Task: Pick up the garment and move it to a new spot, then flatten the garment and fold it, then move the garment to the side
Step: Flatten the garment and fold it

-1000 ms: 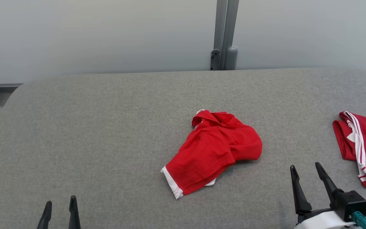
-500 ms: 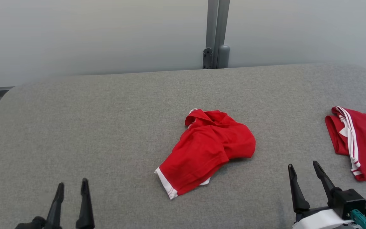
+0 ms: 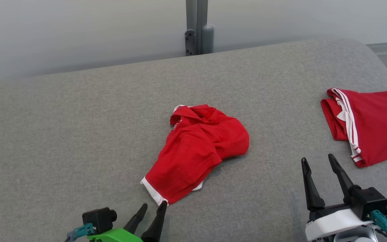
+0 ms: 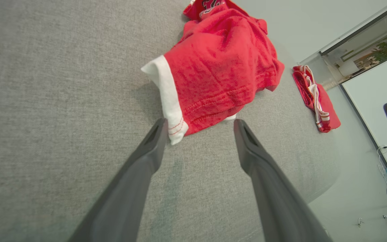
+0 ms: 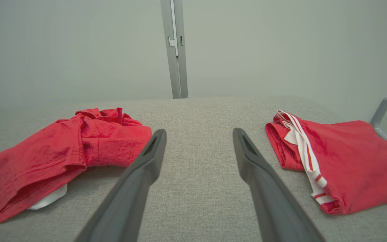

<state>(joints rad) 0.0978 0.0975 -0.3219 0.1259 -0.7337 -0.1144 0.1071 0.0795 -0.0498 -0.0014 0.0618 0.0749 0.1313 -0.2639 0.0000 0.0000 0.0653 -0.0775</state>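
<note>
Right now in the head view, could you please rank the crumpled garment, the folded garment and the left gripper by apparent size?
1. Crumpled garment and folded garment: they look alike, and the folded one runs off the right edge.
2. Left gripper: smallest, though near the camera.

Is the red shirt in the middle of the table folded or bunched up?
Bunched up. The shirt lies in a rumpled heap, collar twisted at the far end, one white-cuffed sleeve sticking out toward the open left pincer.

Matt red cloth garment (image 3: pixel 198 151) on rough grey woven fabric table (image 3: pixel 62 134)
</note>
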